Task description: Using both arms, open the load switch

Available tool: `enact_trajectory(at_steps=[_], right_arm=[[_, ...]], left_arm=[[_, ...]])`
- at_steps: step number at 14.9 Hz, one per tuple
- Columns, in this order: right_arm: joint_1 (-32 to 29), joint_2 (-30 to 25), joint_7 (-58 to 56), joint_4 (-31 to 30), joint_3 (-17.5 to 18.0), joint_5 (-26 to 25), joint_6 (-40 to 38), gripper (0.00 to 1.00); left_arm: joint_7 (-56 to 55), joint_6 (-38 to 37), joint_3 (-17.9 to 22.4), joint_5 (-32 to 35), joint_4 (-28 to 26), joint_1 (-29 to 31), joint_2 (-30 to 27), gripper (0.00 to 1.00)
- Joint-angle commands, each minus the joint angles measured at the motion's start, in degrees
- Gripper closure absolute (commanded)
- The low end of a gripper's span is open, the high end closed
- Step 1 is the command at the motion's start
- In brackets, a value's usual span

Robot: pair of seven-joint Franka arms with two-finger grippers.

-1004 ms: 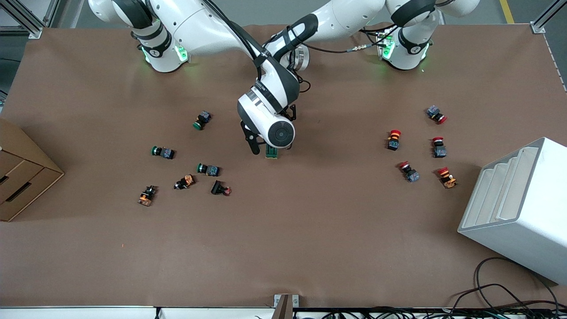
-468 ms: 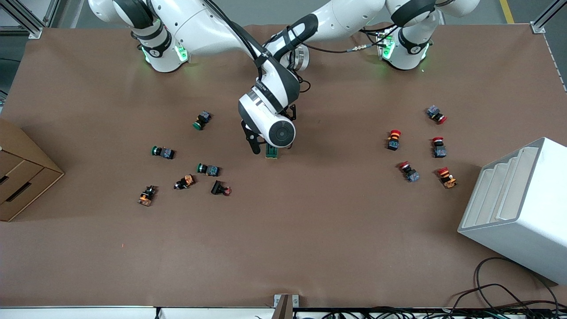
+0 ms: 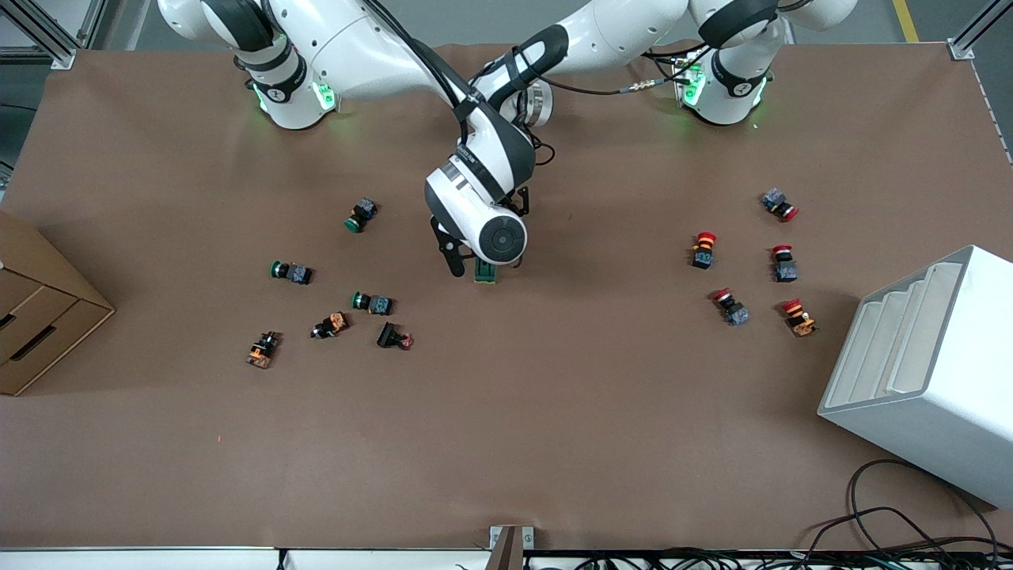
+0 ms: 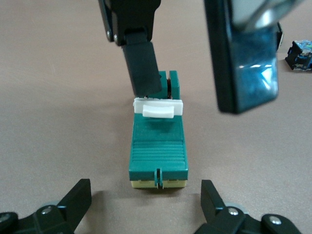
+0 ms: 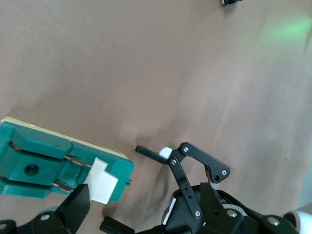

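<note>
The load switch [image 3: 485, 272] is a dark-green block lying on the brown table at its middle. Its white tab [image 4: 158, 108] sits across its top. My right gripper [image 3: 473, 264] hangs over it, open. One fingertip [image 4: 143, 66] rests by the white tab and the other fingertip [image 4: 243, 58] stands off to the side. In the right wrist view the white tab [image 5: 100, 183] lies beside that fingertip [image 5: 73, 209]. My left gripper [image 4: 146, 207] is low at the switch's end farther from the front camera, open. The switch [image 4: 157, 148] lies just ahead of its jaws, with nothing between them.
Green and orange push-buttons [image 3: 372, 302] lie scattered toward the right arm's end, red ones [image 3: 730, 306] toward the left arm's end. A cardboard box [image 3: 39, 309] stands at one table end, a white rack [image 3: 926, 372] at the other. Cables [image 3: 910, 514] trail near the front edge.
</note>
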Motion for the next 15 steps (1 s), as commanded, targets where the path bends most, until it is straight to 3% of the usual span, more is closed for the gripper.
enact_trajectory(at_steps=[1,6,9,15], right_arm=[[-1.93,-2.69,-4.62,-0.56,-0.29,-0.72,-0.08,0.00],[-8.96,-10.07,-18.75,-0.91,-0.38,-3.27,-0.16,0.00],[-11.69,-13.76,-30.17,-1.53,-0.38,-7.48,-1.12,0.00],[-25.21,-20.70,-63.90,-4.60,-0.38,-8.19,-2.01,0.00]], left_arm=[[0.74,-0.29,0.10,-1.01,-0.25,0.25,-0.88,0.01],[0.66,-0.29,0.10,-1.10,-0.34,0.25,-1.15,0.01],[0.74,-0.29,0.19,-1.80,-0.34,0.25,-1.24,0.01],[2.32,-0.38,0.10,-4.33,1.14,0.43,-1.50,0.01]])
